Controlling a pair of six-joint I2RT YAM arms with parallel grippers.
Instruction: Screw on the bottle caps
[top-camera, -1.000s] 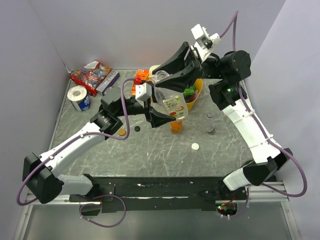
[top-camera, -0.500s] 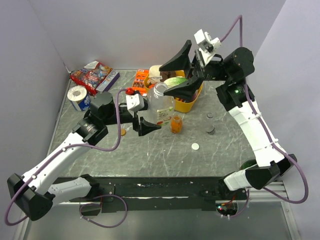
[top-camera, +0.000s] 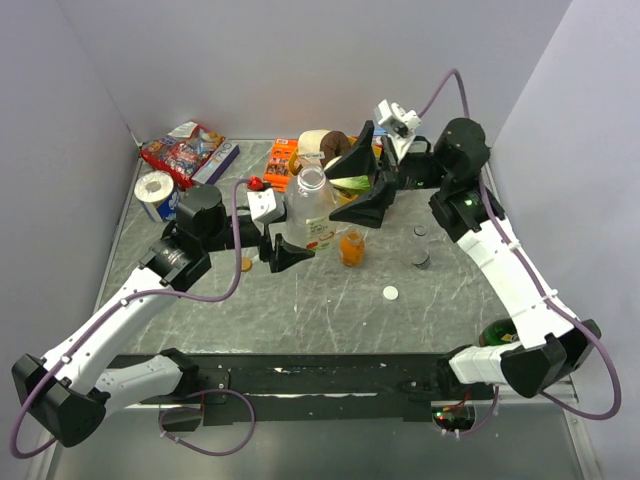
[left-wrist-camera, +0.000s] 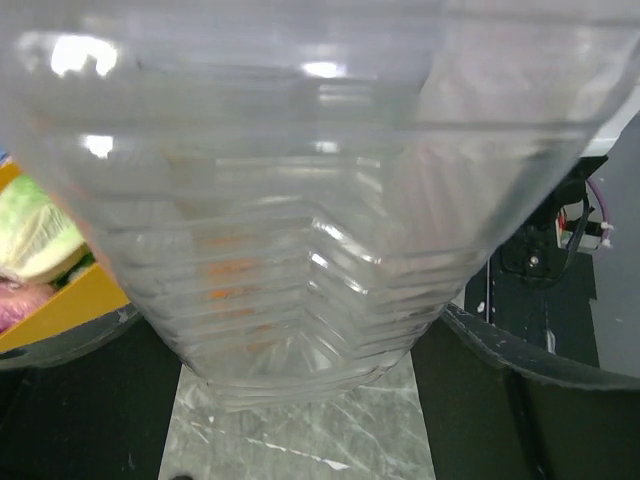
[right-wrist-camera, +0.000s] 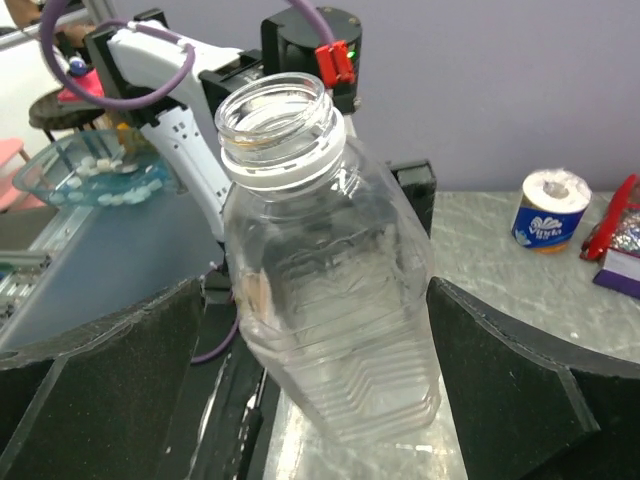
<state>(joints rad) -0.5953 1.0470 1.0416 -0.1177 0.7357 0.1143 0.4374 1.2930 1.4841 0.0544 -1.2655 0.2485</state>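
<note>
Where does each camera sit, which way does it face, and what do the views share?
Top external: above, behind the bases, looking down at the table; left arm, right arm show.
Left wrist: close against the clear bottle's side; left fingers at lower corners.
Right wrist: facing the clear bottle's open neck; right fingers flank it.
Shared by all: the clear bottle.

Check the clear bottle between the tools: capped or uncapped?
Uncapped. The clear bottle shows an open mouth, threads bare, white ring below.
</note>
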